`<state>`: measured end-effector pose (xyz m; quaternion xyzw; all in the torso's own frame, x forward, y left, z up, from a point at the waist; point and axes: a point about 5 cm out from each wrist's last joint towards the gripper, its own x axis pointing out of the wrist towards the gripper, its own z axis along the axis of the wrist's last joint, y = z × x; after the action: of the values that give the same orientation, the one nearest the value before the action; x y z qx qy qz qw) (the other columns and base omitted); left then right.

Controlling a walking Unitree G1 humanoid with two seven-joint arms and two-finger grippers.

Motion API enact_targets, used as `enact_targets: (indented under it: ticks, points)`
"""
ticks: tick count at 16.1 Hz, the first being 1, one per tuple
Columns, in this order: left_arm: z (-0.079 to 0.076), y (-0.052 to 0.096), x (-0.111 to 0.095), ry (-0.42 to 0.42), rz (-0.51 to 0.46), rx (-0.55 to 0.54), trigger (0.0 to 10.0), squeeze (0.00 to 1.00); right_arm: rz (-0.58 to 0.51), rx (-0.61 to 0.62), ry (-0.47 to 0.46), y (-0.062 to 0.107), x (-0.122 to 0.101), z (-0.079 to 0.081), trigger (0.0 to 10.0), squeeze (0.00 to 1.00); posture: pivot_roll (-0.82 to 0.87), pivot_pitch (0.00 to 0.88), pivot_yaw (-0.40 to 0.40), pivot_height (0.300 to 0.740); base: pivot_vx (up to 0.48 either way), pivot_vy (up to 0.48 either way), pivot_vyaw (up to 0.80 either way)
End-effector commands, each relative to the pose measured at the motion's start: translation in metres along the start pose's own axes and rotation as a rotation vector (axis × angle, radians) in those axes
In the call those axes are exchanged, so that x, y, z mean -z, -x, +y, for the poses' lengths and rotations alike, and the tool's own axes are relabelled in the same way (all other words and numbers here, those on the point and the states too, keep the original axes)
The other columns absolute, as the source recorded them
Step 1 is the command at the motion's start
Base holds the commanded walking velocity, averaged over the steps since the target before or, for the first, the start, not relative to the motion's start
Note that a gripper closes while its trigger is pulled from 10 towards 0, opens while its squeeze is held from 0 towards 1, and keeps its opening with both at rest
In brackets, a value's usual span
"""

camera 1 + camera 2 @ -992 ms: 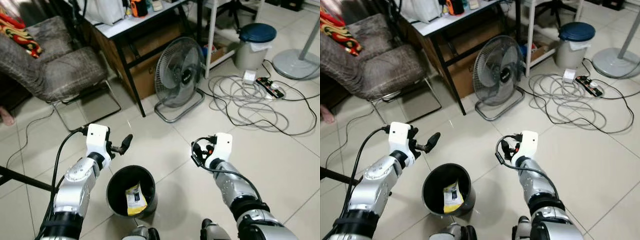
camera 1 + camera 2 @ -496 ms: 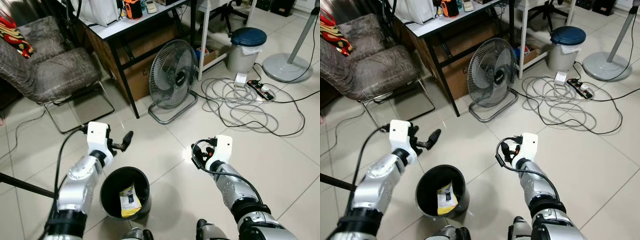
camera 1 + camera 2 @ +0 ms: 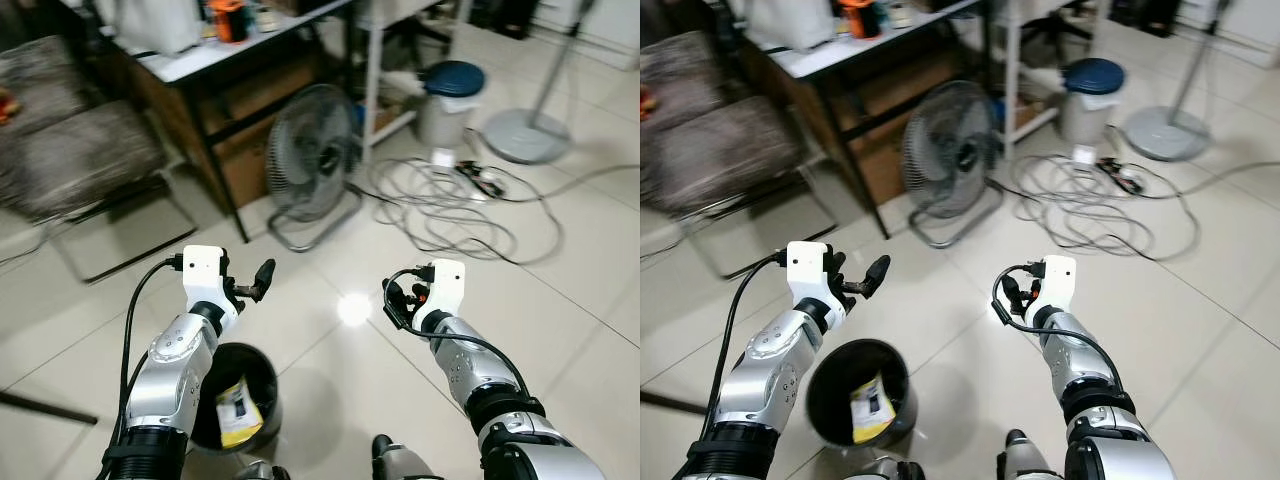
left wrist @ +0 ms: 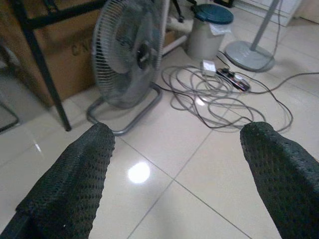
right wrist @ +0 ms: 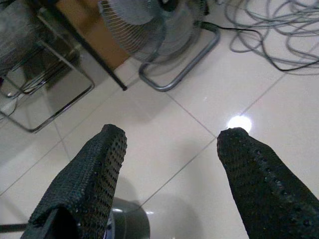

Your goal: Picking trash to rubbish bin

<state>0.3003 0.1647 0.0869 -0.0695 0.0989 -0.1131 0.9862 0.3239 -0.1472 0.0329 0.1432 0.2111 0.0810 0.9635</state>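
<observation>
Basically glossy pale tiled floor (image 3: pixel 590 300), room a bit blurred. Round black bin (image 3: pixel 237 395) sits low by the left arm, yellow wrapper (image 3: pixel 234 412) lying inside it. Left gripper (image 4: pixel 174 164) raised above the bin, knobbly black fingers (image 4: pixel 75 179) spread wide, holding nothing. Right gripper (image 5: pixel 167 164) out over bare tiles, also spread and empty. Ahead: round wire-cage fan (image 3: pixel 310 150), tangled grey cables (image 3: pixel 440 195), lidded blue-top bin (image 3: pixel 447 95), black-legged desk (image 3: pixel 215 75), grey chair (image 3: pixel 75 160).
</observation>
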Motion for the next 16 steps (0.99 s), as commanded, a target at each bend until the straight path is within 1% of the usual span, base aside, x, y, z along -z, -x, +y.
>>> enact_targets:
  ticks: [1, 2, 4, 9, 13, 16]
  points:
    - [0.0052, 0.003, 0.0002, -0.001, 0.012, -0.024, 10.0, 0.0, 0.032, -0.022, 0.004, -0.0004, 0.006, 0.0041, 10.0, 0.0, -0.08, 0.148, 0.094, 0.74, 0.0, 0.0, -0.75]
    - [0.0061, 0.0039, 0.0008, -0.005, 0.019, -0.025, 10.0, 0.0, 0.033, -0.021, 0.002, -0.0004, 0.006, 0.004, 10.0, 0.0, -0.08, 0.148, 0.094, 0.74, 0.0, 0.0, -0.61]
    - [0.0067, 0.0044, 0.0003, -0.005, 0.026, -0.025, 10.0, 0.0, 0.032, -0.021, 0.001, -0.0003, 0.0065, 0.0042, 10.0, 0.0, -0.08, 0.148, 0.094, 0.74, 0.0, 0.0, 0.0]
    - [0.0023, 0.0027, 0.0008, 0.0, 0.048, -0.009, 10.0, 0.0, 0.031, -0.015, 0.007, 0.0, 0.0048, 0.0016, 10.0, 0.0, -0.08, 0.149, 0.094, 0.74, -0.371, 0.0, 0.0]
    - [0.004, 0.0028, 0.0022, -0.013, 0.059, -0.011, 10.0, 0.0, 0.033, -0.008, 0.005, 0.0009, 0.006, -0.0007, 10.0, 0.0, -0.08, 0.144, 0.095, 0.74, -0.383, 0.0, 0.0]
    - [0.0065, 0.0043, 0.0015, -0.035, 0.059, -0.011, 10.0, 0.0, 0.031, -0.007, 0.002, 0.0007, 0.0061, 0.0, 10.0, 0.0, -0.08, 0.144, 0.099, 0.74, 0.0, 0.0, 0.0]
